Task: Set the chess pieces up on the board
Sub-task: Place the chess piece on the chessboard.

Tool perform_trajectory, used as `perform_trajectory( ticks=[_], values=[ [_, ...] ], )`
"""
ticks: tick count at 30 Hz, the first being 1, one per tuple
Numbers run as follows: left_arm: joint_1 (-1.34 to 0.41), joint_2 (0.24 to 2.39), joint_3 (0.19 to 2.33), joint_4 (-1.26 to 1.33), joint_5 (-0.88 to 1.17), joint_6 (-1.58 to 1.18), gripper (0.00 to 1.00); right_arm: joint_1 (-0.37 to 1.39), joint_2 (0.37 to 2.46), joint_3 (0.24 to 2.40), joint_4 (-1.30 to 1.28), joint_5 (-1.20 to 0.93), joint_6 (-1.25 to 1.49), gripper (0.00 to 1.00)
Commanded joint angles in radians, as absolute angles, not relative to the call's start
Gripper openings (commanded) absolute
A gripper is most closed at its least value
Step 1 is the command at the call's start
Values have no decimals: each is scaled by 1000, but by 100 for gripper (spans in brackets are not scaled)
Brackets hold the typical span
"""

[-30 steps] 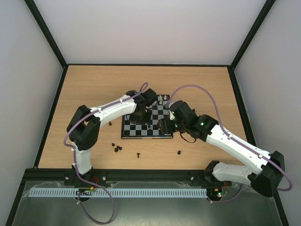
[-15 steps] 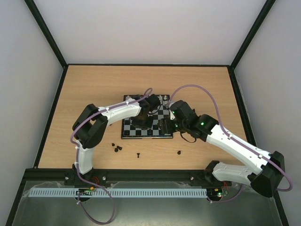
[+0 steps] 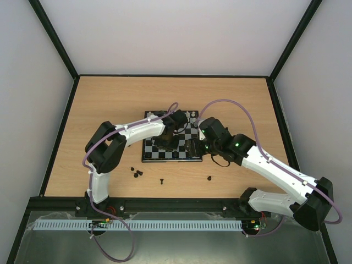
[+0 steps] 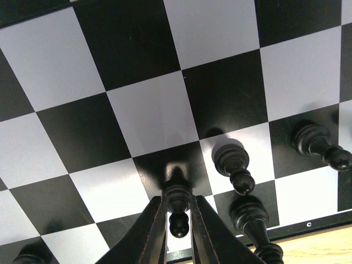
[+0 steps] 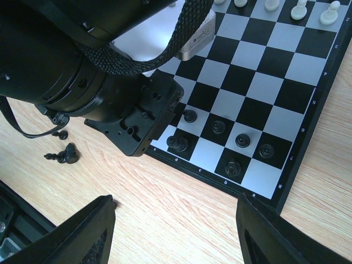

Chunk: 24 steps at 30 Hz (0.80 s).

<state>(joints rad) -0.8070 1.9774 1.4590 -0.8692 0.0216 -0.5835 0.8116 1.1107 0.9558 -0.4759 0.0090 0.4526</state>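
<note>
The board (image 3: 154,154) lies mid-table and fills the left wrist view (image 4: 154,110). My left gripper (image 3: 168,144) is low over its near rows, shut on a black pawn (image 4: 179,212) whose base rests on a black square. Two more black pawns (image 4: 234,165) stand to its right, with a taller black piece (image 4: 250,215) by the board's edge. My right gripper (image 5: 176,231) is open wide and empty, above the table just off the board's near edge (image 5: 264,82). Several black pieces (image 5: 242,140) stand in the near two rows. White pieces (image 5: 298,11) stand along the far row.
Loose black pieces lie on the table in front of the board: a small cluster (image 3: 136,174), one (image 3: 161,180) and one (image 3: 209,178). The left arm's wrist (image 5: 137,110) hangs over the board's near-left part, close to my right gripper. Black rails edge the table.
In the first half second the left arm swung its elbow right and brought its gripper down toward the board's near rows. Since then nothing has visibly moved. The right arm has stayed still.
</note>
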Motion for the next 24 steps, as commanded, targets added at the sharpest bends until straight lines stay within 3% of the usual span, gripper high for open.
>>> perform_trajectory(
  ticks=[1,24],
  values=[
    [-804,1993,1474,-869,11,-581,16,810,1085,941,-512,5,443,61],
    [-793,2008,1517,-866,-18,-588,8,807,1059,918,-506,-3,442,61]
  ],
)
